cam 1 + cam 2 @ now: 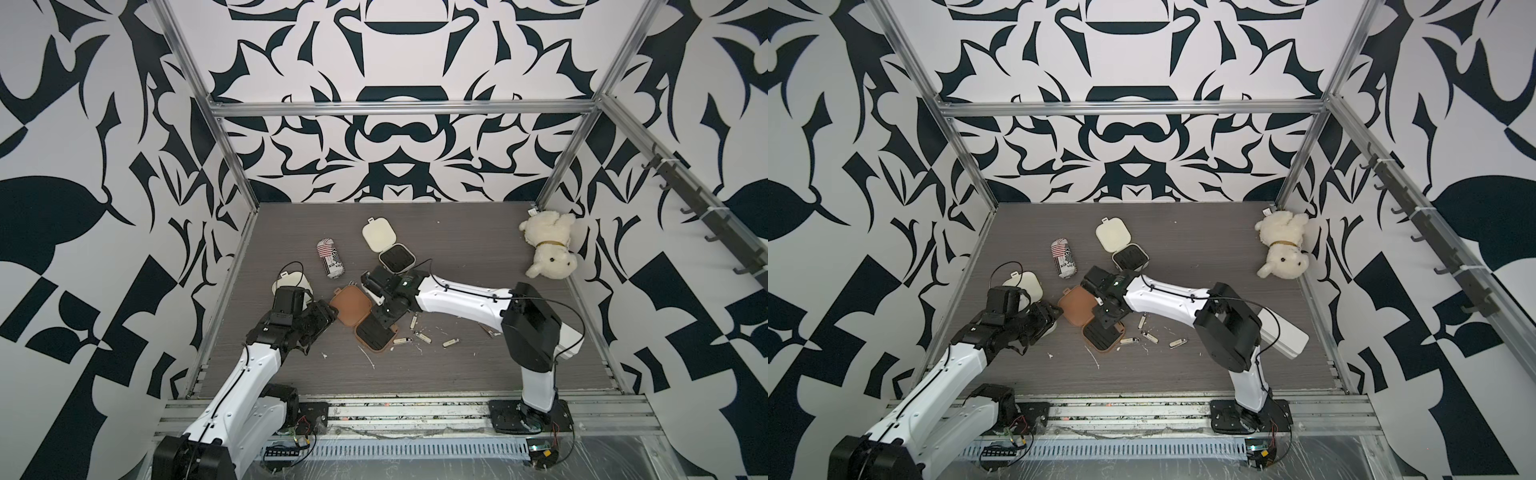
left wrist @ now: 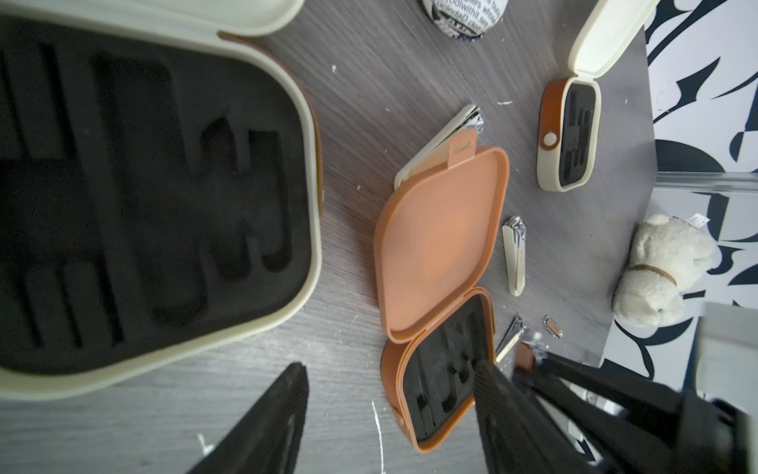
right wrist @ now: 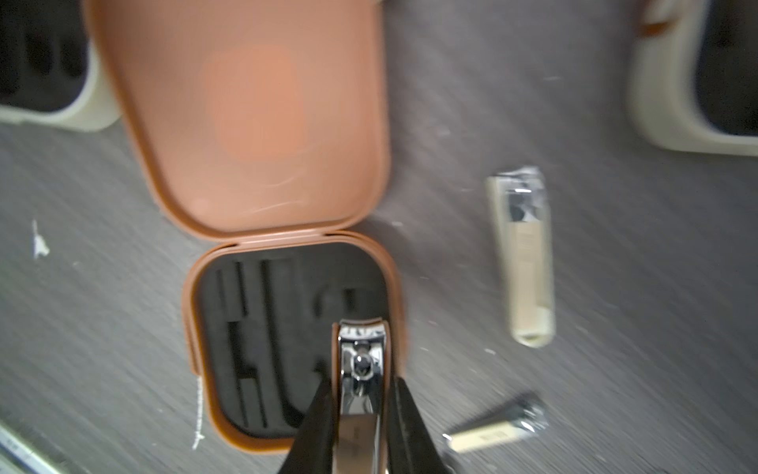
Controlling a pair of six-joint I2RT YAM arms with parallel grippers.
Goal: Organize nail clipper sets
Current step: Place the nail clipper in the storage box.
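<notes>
1. Grips the brown clipper (image 3: 361, 369) in the right gripper (image 3: 361, 427), jaws closed on its sides, chrome head pointing forward.
2. Hangs it just above the black insert (image 3: 262, 328) of the open brown case (image 3: 190, 312), mid-tabletop, with the lid (image 3: 254, 102) thrown back toward the far left.
3. Keeps the long axis in line with the fingers and, seemingly, with the insert's slots; probably calls only for lowering, close beside one side wall.
4. Favours the right arm, already overhead; leaves the left gripper (image 2: 391, 369) apart-jawed and empty at the left, beside an open cream case (image 2: 311, 230).
5. Leaves cream clippers (image 1: 419, 334) loose just right of the brown case.
</notes>
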